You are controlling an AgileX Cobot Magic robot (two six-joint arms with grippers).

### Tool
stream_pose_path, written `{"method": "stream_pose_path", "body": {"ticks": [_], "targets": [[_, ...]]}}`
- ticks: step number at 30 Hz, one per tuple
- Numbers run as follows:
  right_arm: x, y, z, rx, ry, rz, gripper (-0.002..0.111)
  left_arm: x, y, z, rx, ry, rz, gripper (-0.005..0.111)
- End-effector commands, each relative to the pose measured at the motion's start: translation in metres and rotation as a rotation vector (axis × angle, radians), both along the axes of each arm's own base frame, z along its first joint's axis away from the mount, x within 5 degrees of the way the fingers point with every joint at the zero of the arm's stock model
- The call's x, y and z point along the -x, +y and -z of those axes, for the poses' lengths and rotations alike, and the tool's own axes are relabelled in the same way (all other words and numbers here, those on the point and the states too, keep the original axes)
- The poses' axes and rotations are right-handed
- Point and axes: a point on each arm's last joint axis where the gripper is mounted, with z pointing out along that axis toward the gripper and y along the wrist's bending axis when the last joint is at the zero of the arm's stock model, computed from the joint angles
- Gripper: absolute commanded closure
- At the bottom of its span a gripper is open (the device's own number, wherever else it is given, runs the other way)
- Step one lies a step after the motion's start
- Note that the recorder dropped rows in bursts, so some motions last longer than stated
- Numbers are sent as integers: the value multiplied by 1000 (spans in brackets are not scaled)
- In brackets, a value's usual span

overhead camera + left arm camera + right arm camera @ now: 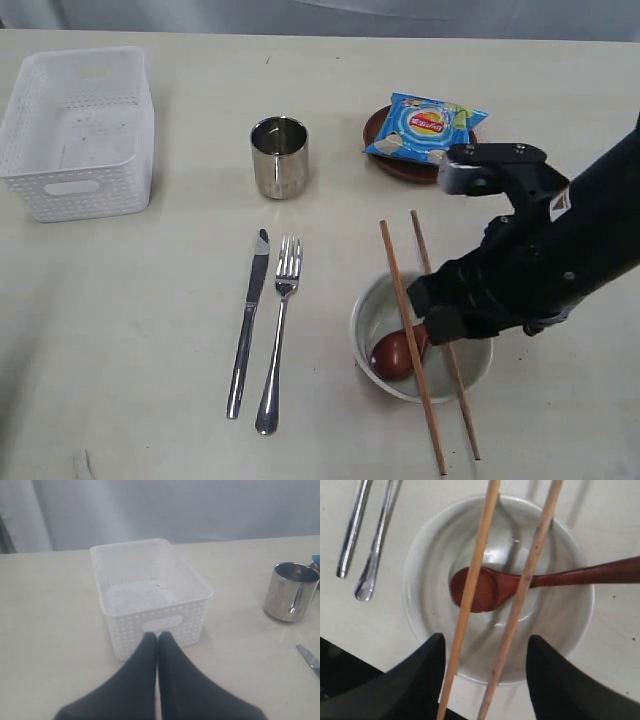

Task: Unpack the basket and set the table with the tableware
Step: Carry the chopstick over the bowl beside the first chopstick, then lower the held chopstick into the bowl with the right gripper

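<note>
Table [150, 330]: pale cream top; carries every item listed below.
Basket [78, 130]: white lattice bin, upright, at the far left of the table, well apart from the tableware.
Left gripper [157, 639]: jaws pressed together, nothing between them; tips well above the table, short of the basket.
Steel cup [279, 157]: upright, mouth up, right of the basket and beyond the cutlery.
Knife [248, 325]: flat on the table, tip pointing towards the cup.
Fork [278, 335]: flat, just beside the knife on its right and parallel to it, tines towards the cup.
Bowl [372, 310]: off-white, upright, right of the fork, near the front edge.
Wooden spoon [393, 355]: reddish-brown head inside the bowl; handle passes over the rim on the right.
Chopsticks [402, 300]: two, roughly parallel, laid across the bowl's rim above the spoon, both ends overhanging.
Plate [405, 170]: dark brown, round, at the far right behind the bowl.
Chip bag [425, 128]: blue, lying on the plate and covering most of it.
Right gripper [486, 642]: jaws part open above the bowl's near rim, one finger outside each chopstick, gripping nothing.
</note>
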Motion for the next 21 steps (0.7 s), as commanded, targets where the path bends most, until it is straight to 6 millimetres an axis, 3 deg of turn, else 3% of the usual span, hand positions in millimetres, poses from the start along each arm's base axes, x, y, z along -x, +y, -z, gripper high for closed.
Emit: {"method": "stream_pose_path", "body": {"ticks": [1,5,10,21], "targets": [[7,7,0,91,-45,-35,60,0,0,0,4,-4,8,107],[14,19,0,105,-81,-58,59,0,0,0,4,-4,8,107],[19,29,0,89,-137,-117,45,0,0,0,4,-4,8,107],[8,38,18,181,-60,-93,45,0,0,0,4,-4,8,107]]}}
